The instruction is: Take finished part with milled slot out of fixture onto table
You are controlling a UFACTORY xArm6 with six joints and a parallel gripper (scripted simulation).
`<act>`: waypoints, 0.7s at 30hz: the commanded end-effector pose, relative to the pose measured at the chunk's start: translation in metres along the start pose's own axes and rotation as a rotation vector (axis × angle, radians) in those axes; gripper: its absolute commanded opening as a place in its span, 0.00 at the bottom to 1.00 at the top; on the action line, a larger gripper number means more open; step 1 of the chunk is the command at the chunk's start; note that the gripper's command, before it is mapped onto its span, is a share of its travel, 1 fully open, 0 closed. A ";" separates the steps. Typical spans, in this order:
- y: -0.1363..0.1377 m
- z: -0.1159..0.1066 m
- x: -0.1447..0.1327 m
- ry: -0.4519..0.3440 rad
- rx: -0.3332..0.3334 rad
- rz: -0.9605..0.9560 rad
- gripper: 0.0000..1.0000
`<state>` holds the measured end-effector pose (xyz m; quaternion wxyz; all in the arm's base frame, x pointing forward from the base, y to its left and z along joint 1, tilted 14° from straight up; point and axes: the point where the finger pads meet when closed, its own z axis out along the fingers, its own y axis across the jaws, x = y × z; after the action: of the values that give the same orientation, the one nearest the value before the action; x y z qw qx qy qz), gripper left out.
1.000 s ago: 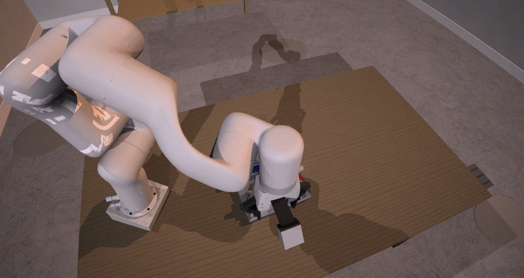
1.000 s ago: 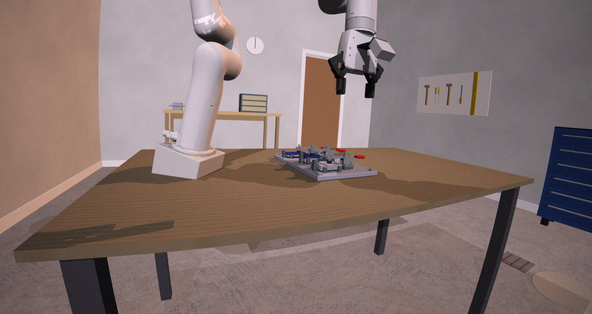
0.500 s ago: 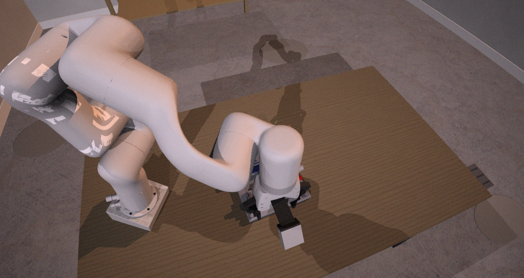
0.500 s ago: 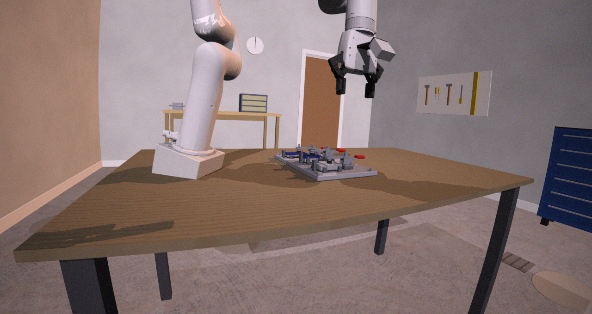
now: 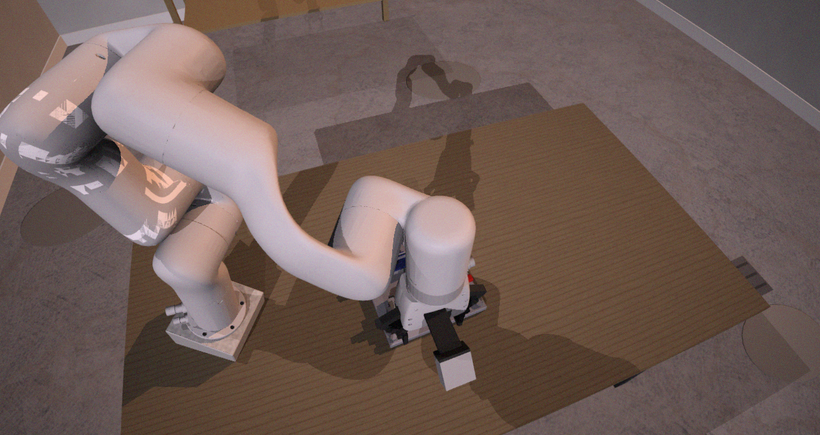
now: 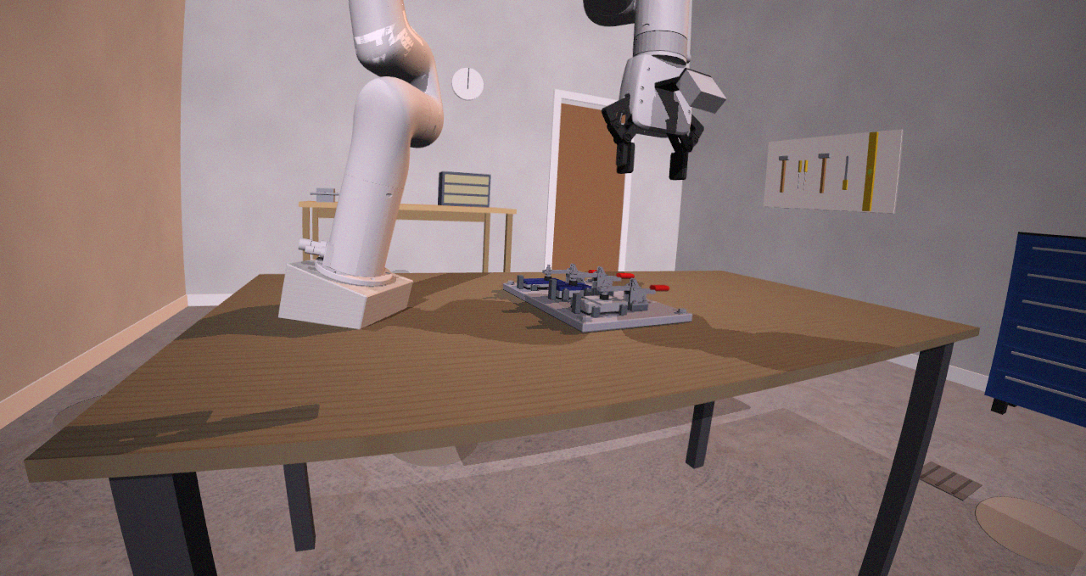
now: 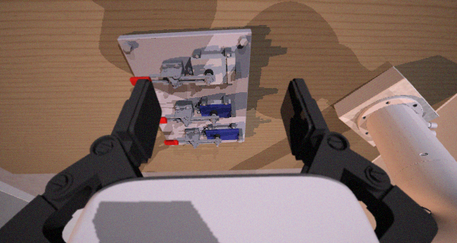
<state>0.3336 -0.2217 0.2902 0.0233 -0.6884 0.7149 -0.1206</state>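
Observation:
A grey fixture plate point(image 7: 189, 86) lies on the wooden table and also shows in the exterior view point(image 6: 596, 299). It carries three nests, each with a toggle clamp with a red handle point(image 7: 140, 77). The top nest in the wrist view holds the grey finished part point(image 7: 214, 66) under its clamp. The two lower nests hold the blue blanks point(image 7: 215, 110) point(image 7: 222, 134), each under a clamp. My gripper point(image 7: 221, 95) is open and empty, high above the plate in the side view point(image 6: 652, 161).
The arm's base point(image 6: 345, 295) stands on a block at the table's back left, close to the plate in the wrist view point(image 7: 389, 111). A blue drawer cabinet point(image 6: 1044, 321) stands on the floor at the right.

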 end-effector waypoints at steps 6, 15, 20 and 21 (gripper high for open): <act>-0.005 0.004 -0.016 0.002 0.001 -0.197 1.00; -0.009 0.011 -0.039 0.001 -0.001 -0.464 1.00; -0.011 0.015 -0.054 0.001 -0.002 -0.637 1.00; -0.011 0.016 -0.057 0.001 -0.002 -0.674 1.00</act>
<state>0.3474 -0.1775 0.2722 -0.0139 -0.8549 0.5046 -0.1198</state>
